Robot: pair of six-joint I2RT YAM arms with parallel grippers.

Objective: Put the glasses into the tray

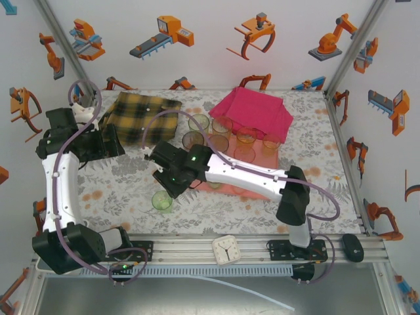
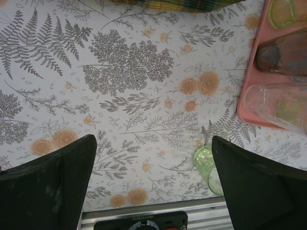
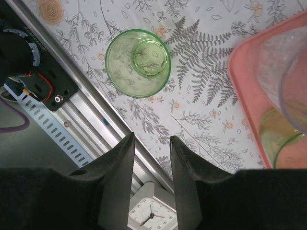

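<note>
With a green glass [image 3: 138, 62] standing outside the tray [image 3: 242, 91], the right pincer [image 3: 152, 139] is held near it, narrowly parted and empty; the left pincer [image 2: 152, 148] is spread wide.

The worktop [image 1: 118, 190] is covered by a white cloth printed with grey ferns and small orange roses. White walls close it in on three sides: the back wall [image 1: 210, 59] beyond its far edge, the left wall [image 1: 26, 65] and the right wall [image 1: 387, 131] along its sides, all dotted with orange-and-blue cartoon robot arms. Slanting aluminium posts [image 1: 354, 46] rise from its far corners. A ribbed aluminium rail [image 1: 190, 248] runs along its near edge, with a slotted pale cable duct [image 1: 216, 270] just below and a dull grey surface [image 1: 197, 298] under that. The light over the worktop is bright and even, with soft shadows.
</note>
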